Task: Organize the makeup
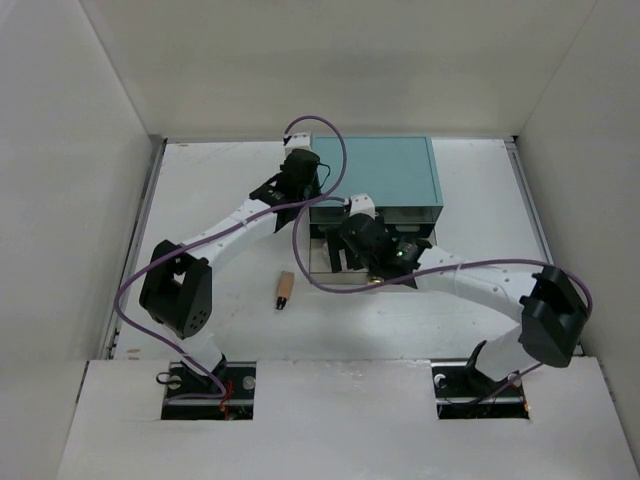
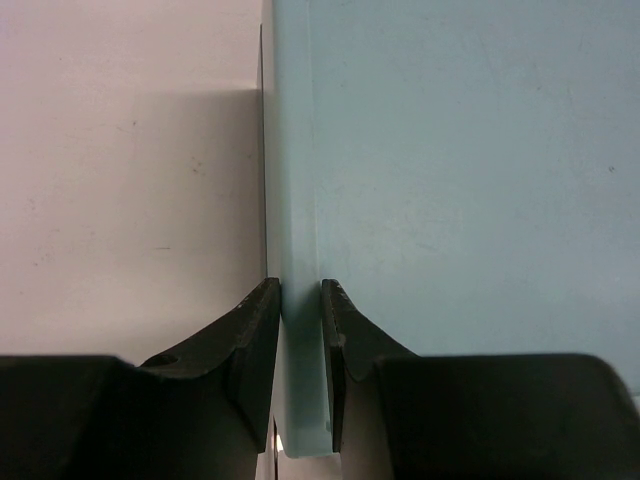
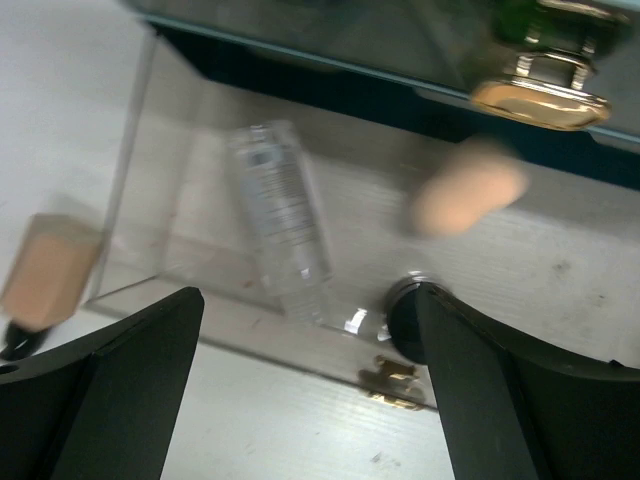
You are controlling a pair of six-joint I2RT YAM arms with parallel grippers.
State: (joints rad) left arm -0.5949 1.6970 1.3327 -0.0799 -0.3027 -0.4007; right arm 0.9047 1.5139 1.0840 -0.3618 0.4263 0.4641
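My left gripper (image 1: 303, 183) is shut on the left wall of the teal box (image 1: 385, 168); in the left wrist view the fingers (image 2: 298, 292) pinch that wall (image 2: 295, 200). My right gripper (image 1: 372, 247) hangs open and empty over the pulled-out clear drawer (image 1: 335, 268). In the right wrist view the open gripper (image 3: 305, 300) is above a clear tube (image 3: 280, 230), a peach sponge (image 3: 468, 187) and a black round jar (image 3: 403, 318) in the drawer. The jar is partly hidden by the right finger. A tan tube (image 1: 285, 290) lies on the table left of the drawer (image 3: 45, 275). The pencils are not visible.
A gold knob (image 3: 540, 95) sits on the box front above the drawer, with something green (image 3: 525, 20) behind it. White walls enclose the table (image 1: 220, 200) on three sides. The right arm reaches across the front of the box.
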